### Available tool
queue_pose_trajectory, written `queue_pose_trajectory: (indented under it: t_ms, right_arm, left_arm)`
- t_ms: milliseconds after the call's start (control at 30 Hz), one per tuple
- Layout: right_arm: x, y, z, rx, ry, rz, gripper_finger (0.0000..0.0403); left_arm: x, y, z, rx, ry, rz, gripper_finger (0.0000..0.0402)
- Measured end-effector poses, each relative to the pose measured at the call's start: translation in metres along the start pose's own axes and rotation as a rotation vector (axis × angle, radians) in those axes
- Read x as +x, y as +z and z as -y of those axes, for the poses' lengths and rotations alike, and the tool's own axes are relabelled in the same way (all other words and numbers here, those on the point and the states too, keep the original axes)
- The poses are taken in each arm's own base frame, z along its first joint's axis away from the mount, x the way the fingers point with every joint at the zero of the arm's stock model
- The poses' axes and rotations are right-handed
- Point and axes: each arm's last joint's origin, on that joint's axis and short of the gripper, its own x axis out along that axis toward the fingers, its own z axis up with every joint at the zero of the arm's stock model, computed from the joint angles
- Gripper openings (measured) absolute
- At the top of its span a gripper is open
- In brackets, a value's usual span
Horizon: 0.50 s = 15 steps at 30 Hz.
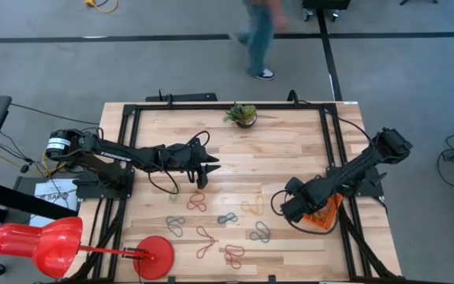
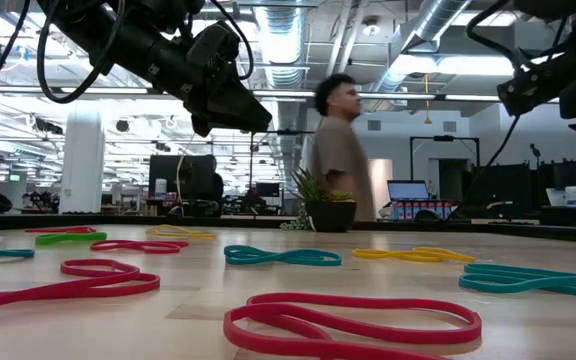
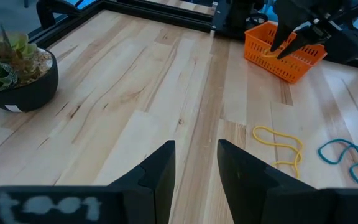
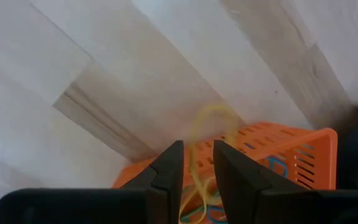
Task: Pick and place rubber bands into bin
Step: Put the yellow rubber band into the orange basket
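One camera hangs above me, looking straight down on the whole counter [image 1: 290, 150]. Another sits at counter height, looking level into the room. My left wrist camera looks across to the bin [image 3: 283, 53]; my right wrist camera sees it close up.

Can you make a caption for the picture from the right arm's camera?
Right gripper holds a yellow rubber band over the orange bin.

Open-plan lab: exposed ceiling ducts [image 2: 438, 25], monitors [image 2: 406, 190], taped concrete floor [image 1: 172, 63].
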Motion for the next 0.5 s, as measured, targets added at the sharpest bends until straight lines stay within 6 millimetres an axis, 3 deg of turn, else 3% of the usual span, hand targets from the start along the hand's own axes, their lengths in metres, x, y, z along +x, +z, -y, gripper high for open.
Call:
queue_pose_trajectory:
  t_ms: [333, 500]
  right_arm:
    - [0.0002, 0.0026, 0.0014, -0.006, 0.012, -0.048, 0.0075]
    - [-0.0002, 0.0027, 0.0012, 0.002, 0.014, -0.050, 0.0023]
  left_arm:
    - [0.0000, 0.0000, 0.0000, 0.003, 0.000, 0.000, 0.0109]
    - [0.0000, 0.0000, 0.0000, 0.004, 0.000, 0.000, 0.0109]
